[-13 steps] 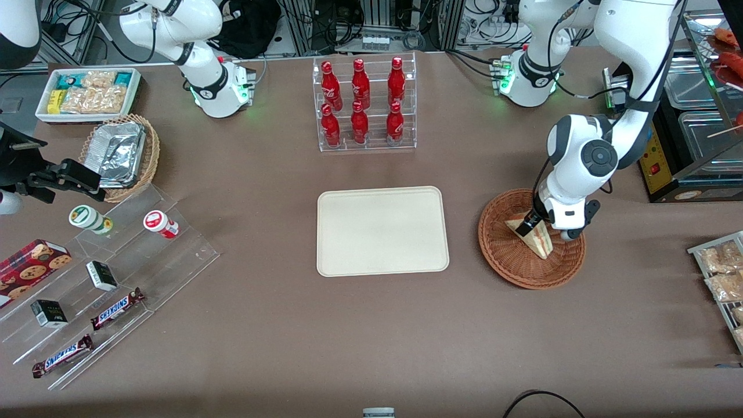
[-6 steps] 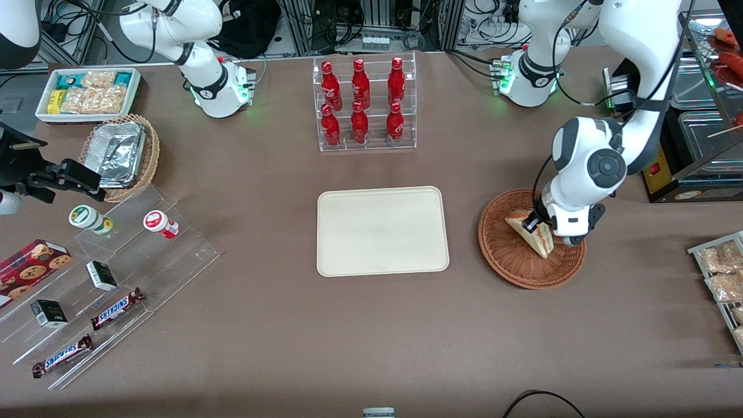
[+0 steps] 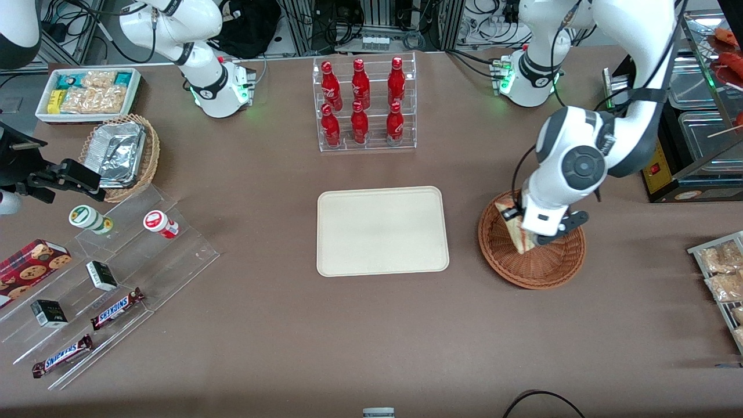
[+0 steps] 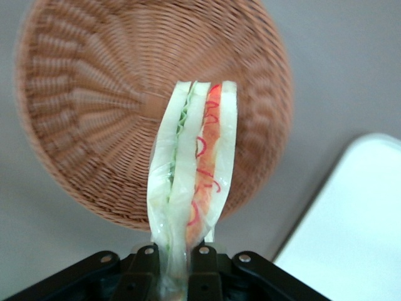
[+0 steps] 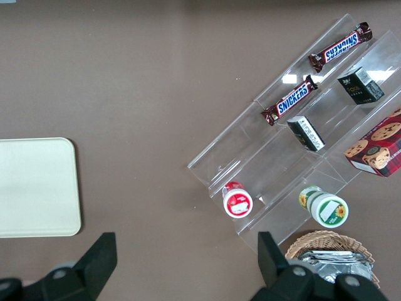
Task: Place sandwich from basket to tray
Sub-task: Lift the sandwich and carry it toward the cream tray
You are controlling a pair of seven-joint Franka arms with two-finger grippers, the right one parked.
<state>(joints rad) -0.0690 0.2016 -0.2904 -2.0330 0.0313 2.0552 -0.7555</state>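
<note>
— Listing item one: where is the sandwich (image 4: 191, 182)?
— Between my jaws; my gripper (image 4: 177, 263) is clamped on its upper edge, the wedge lifted clear above the basket (image 4: 81, 106)

— Item two, tray (image 4: 351, 219)?
— Beside my jaws, apart from the basket, nothing on it

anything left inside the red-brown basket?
Nothing shows inside the basket: its weave is bare in the wrist view. The sandwich hangs above it, clamped in the gripper. The sandwich covers a strip.
</note>
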